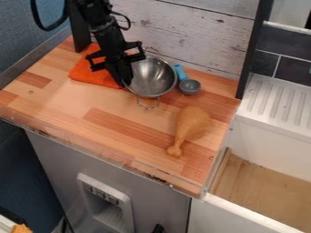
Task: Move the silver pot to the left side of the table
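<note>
While the black arm (104,32) comes in from the top edge, left of centre, its gripper (125,81) hangs down at the left rim of the silver pot (155,81). The gripper is closed; whether it has hold of the rim, I cannot tell.

The pot is toward the back of the wooden table (79,103), around the middle from left to right, well apart from the left edge. Its hollow faces the camera, and a wire handle (147,105) sticks out on the near side. Just to its right is a small grey cup (189,86) with a blue handle (180,72) that points toward the back wall. Nearer the front, on the right half of the table, lies a brown drumstick (192,124), its thin end toward the front edge.

On the left, an orange cloth (90,72) lies flat near the back corner, partly hidden by the arm and gripper. Pale planks (182,38) stand behind the table, with a dark post (250,54) at their right end. Beyond the table's right edge are a white ridged rack (273,100) and an open basin (264,186) with a wood-coloured bottom. Below the table's front edge is a grey panel (152,200) with a white recessed fitting (124,200).
</note>
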`<state>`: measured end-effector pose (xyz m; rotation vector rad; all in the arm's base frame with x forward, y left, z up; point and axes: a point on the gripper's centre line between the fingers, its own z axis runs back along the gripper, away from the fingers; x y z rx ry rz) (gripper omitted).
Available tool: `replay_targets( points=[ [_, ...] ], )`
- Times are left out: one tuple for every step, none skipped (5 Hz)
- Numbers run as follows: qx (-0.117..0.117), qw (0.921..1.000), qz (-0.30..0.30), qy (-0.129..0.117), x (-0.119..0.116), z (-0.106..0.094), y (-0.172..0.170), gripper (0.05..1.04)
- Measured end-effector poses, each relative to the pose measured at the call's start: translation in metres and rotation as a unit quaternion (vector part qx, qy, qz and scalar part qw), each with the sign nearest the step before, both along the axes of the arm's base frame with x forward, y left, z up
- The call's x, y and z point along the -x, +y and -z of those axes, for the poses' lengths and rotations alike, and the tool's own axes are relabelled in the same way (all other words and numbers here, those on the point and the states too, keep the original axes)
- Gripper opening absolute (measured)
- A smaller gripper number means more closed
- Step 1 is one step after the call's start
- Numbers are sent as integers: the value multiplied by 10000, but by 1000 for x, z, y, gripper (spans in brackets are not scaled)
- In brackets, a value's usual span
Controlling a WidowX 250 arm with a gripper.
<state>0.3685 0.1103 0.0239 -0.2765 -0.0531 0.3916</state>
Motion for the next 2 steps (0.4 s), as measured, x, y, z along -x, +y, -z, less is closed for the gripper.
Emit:
replay_targets(
  points=[
    [-25,10000,28,-44,0,-7,0,73],
    [8,9997,1,-225,2,-24,5,73]
  ],
)
